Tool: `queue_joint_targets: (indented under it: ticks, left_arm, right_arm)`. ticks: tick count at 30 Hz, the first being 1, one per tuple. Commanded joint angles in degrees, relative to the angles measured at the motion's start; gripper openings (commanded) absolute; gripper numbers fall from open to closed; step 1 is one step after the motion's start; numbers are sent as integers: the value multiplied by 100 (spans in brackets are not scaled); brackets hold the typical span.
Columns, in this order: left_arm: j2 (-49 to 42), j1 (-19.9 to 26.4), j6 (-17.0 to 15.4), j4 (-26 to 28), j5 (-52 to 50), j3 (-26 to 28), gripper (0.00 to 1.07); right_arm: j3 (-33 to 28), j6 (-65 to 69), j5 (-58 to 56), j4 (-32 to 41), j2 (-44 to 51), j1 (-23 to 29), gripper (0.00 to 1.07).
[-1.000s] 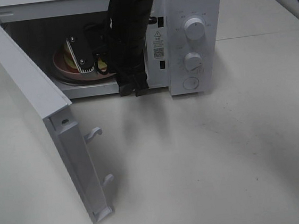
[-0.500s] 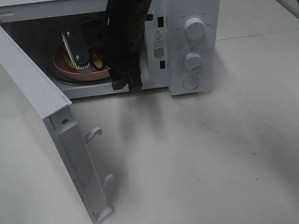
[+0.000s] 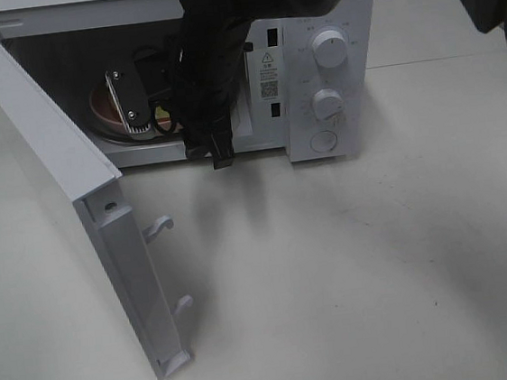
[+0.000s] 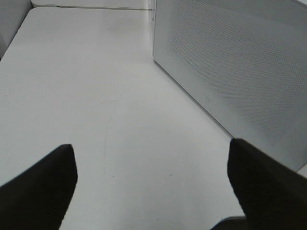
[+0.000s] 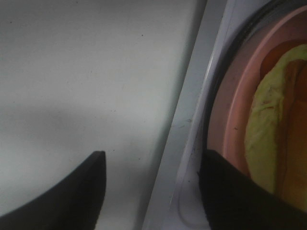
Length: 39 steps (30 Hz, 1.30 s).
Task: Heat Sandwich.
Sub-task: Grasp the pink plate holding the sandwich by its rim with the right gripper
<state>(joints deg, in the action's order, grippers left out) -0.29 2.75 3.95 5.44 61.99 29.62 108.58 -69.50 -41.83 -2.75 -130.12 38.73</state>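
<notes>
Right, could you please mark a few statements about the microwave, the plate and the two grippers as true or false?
1. The microwave door stands open. True.
2. The pink plate rests on top of the microwave. False: it is inside the microwave.
3. The sandwich lies on the pink plate. True.
4. The right gripper has its jaws shut on the sandwich. False: the jaws are apart with nothing between them.
5. The left gripper has open jaws and holds nothing. True.
</notes>
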Motion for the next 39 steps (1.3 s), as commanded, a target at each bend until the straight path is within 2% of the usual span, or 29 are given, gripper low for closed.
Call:
queue_joint_targets:
  ticks: [1, 10, 20, 39]
  left_arm:
    - [-40, -34, -34, 6, -74, -6, 81]
    - [-40, -34, -34, 6, -74, -6, 81]
    - [-40, -34, -34, 6, -74, -6, 81]
    - [-40, -34, -34, 6, -74, -6, 81]
  right_arm:
    - [23, -86, 115, 69, -63, 0, 58]
    - [29, -86, 344, 69, -103, 0, 58]
    - [430, 23, 40, 172, -332, -103, 58]
    - [430, 29, 292, 46, -367, -206, 58]
